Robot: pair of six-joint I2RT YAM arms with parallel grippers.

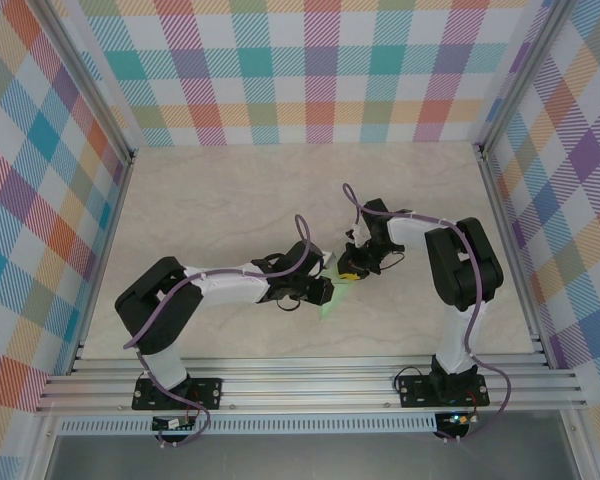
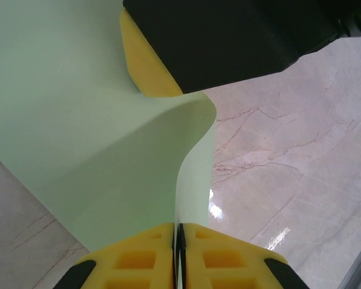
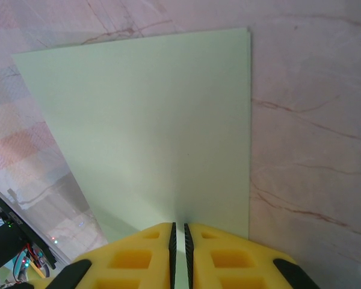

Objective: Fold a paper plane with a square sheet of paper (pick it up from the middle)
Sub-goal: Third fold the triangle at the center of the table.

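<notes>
The square sheet of paper [image 1: 330, 298] is pale mint green and lies on the table, lifted only where my left gripper holds it. My left gripper [image 2: 178, 232] is shut on its near edge, and the sheet [image 2: 78, 132] bows in an S-curve away from those yellow fingers. At the top of the left wrist view a yellow finger [image 2: 145, 63] of the right gripper presses on the paper. My right gripper [image 3: 178, 232], slightly open, presses on the sheet [image 3: 150, 126], which stretches flat ahead of it, on the marble. From above, the left gripper [image 1: 320, 290] and right gripper [image 1: 352, 270] nearly meet. A paper plane is out of view.
The marble tabletop [image 1: 230, 200] lies under both arms. Plaid walls [image 1: 320, 70] and aluminium posts close it in on three sides, and a metal rail [image 1: 310, 385] with the arm bases runs along the near edge.
</notes>
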